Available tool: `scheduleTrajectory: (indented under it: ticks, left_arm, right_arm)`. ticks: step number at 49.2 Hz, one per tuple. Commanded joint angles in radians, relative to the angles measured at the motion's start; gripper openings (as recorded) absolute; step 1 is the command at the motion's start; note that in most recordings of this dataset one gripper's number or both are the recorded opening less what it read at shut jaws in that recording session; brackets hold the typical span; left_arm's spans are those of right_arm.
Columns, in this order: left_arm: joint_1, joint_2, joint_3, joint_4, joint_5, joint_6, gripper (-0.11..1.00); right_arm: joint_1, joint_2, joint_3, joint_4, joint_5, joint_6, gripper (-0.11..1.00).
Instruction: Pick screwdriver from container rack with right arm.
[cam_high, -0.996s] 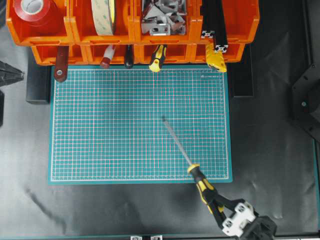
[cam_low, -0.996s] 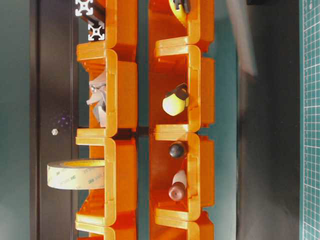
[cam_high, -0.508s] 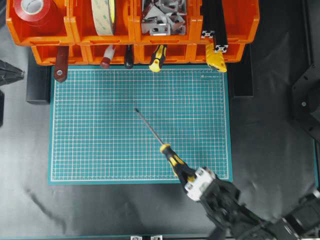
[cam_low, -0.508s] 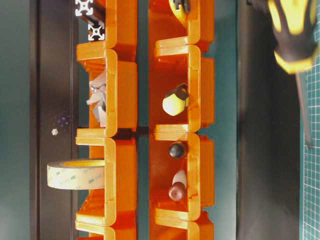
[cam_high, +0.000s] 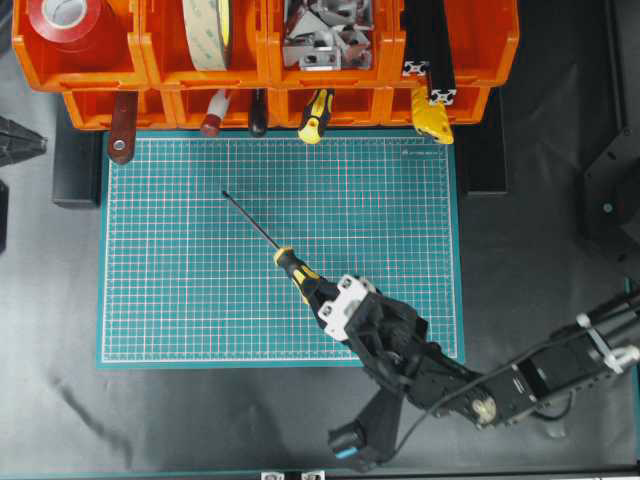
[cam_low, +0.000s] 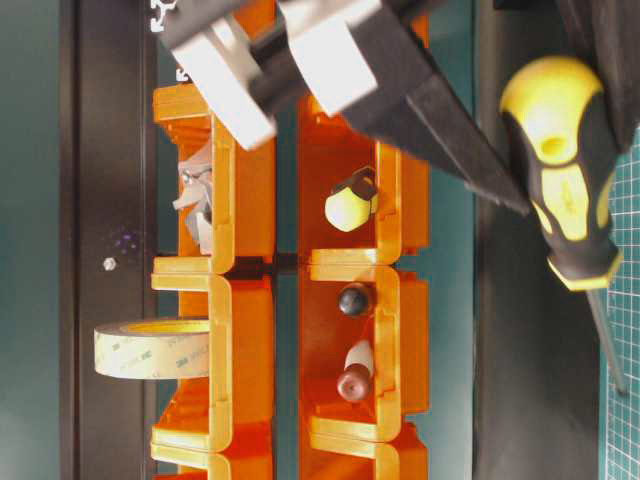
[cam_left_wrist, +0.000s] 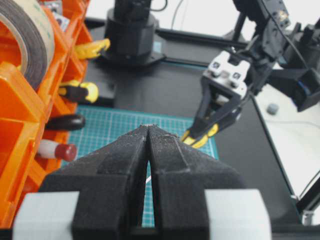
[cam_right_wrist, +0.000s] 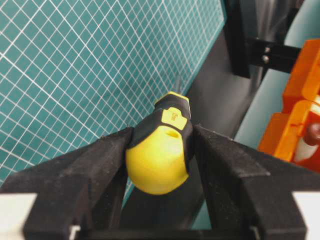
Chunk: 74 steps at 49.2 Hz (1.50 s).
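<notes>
The screwdriver (cam_high: 298, 272) has a yellow-and-black handle and a thin steel shaft that points up-left over the green cutting mat (cam_high: 180, 290). My right gripper (cam_high: 320, 292) is shut on its handle and holds it above the mat. The right wrist view shows the handle (cam_right_wrist: 159, 155) clamped between both fingers of this gripper (cam_right_wrist: 162, 132). The screwdriver also shows in the table-level view (cam_low: 565, 180) and in the left wrist view (cam_left_wrist: 202, 139). The orange container rack (cam_high: 268, 45) stands along the mat's far edge. My left gripper (cam_left_wrist: 149, 128) is shut and empty, at the overhead view's far left edge (cam_high: 15, 145).
The rack's bins hold a red tape roll (cam_high: 65, 20), a tan tape roll (cam_high: 205, 30), metal brackets (cam_high: 320, 35) and black extrusions (cam_high: 430, 50). A slimmer yellow-and-black handle (cam_high: 316, 115), a red-handled tool (cam_high: 215, 112) and a brown handle (cam_high: 122, 125) stick out of the lower tier.
My right gripper has carried the screwdriver down and to the left, from the table's front edge to over the mat. The left gripper has not moved.
</notes>
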Motion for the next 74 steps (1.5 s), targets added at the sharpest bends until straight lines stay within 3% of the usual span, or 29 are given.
scheduleTrajectory:
  ticks: [1,16,27,59,69,74]
  left_arm:
    - [0.003,0.006,-0.026,0.003,0.014,-0.006,0.00]
    - [0.003,0.006,-0.026,0.003,0.051,-0.014,0.00]
    - [0.003,0.006,-0.026,0.002,0.051,-0.026,0.00]
    - [-0.009,0.006,-0.028,0.003,0.046,-0.044,0.00]
    - [-0.009,0.006,-0.026,0.003,0.048,-0.043,0.00]
    - [-0.009,0.006,-0.026,0.003,0.051,-0.043,0.00]
  right_arm:
    - [-0.006,-0.029,-0.008,-0.009,-0.035,-0.002,0.41]
    - [-0.025,-0.015,-0.005,-0.005,-0.087,0.015,0.41]
    - [-0.037,-0.002,-0.005,0.029,-0.095,0.015,0.41]
    - [-0.037,0.009,-0.009,0.067,-0.129,0.012,0.41]
    - [-0.037,0.011,-0.011,0.104,-0.129,0.014,0.72]
    - [-0.037,0.011,-0.011,0.114,-0.126,0.014,0.81]
